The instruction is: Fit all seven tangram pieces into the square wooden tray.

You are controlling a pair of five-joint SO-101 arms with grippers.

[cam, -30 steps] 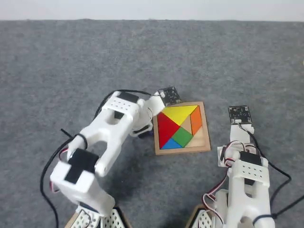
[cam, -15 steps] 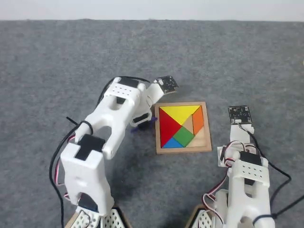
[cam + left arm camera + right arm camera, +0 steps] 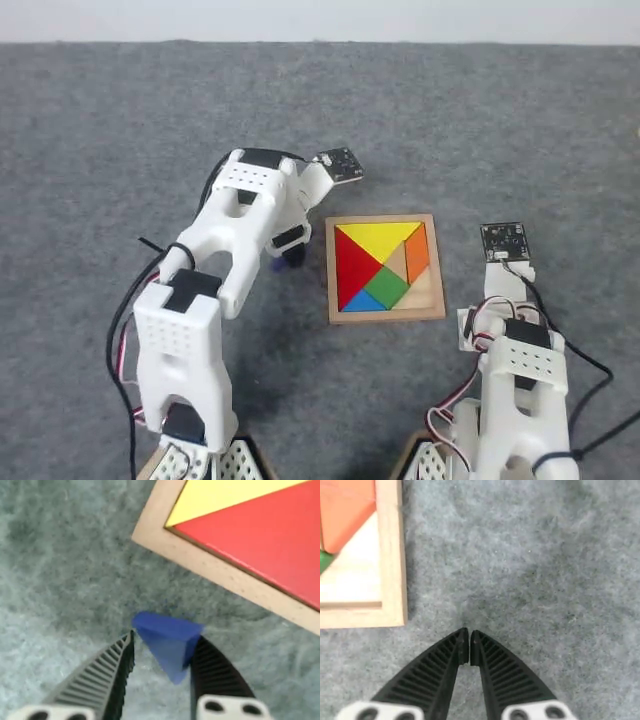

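Wooden tray [image 3: 386, 316] is showing yellow, red, green, blue and orange pieces seated, with bare wood gaping toward one side, so I'm judging the puzzle unfinished. Left gripper [image 3: 164, 641] is clamping a blue triangle [image 3: 169, 630] above the grey carpet [image 3: 500, 130], just beside the tray's rim. Right gripper [image 3: 469, 647] is sitting pressed together by the tray's near right corner.

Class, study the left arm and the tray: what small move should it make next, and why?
Probably lift the blue triangle and carry it over the rim of the tray toward the bare wood. The left gripper holds the piece beside the tray, and that gap looks unfilled.
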